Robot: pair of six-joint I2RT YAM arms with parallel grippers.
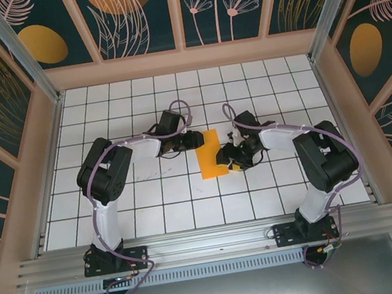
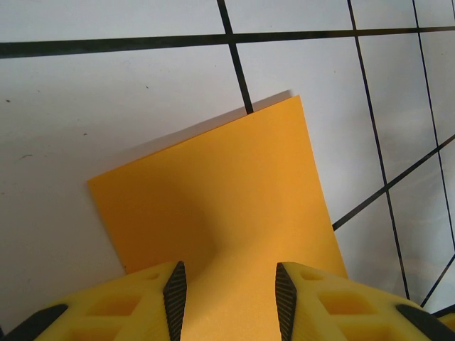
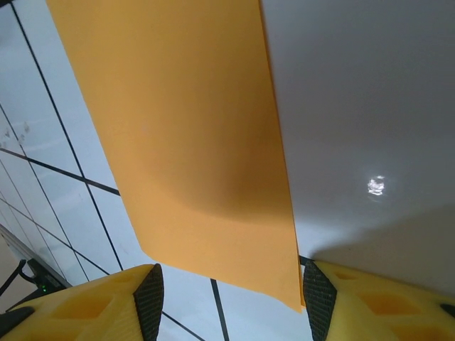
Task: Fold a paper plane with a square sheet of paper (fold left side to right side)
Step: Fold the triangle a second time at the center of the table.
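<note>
Table (image 1: 153, 204): white tiled top with a thin black grid. It looks glossy in the right wrist view, with one small glare spot.

Lying directly on it is one orange paper sheet (image 1: 210, 156), near the table centre. It is a narrow rectangle, longer than wide. Its long axis runs 6 to 12 o'clock, with the far end leaning slightly toward 11 o'clock.

Left wrist view: the sheet (image 2: 227, 206) casts a thin shadow along its far edge and crosses a grid line.

Right wrist view: the sheet (image 3: 192, 135) has a plain face and straight edges.
</note>
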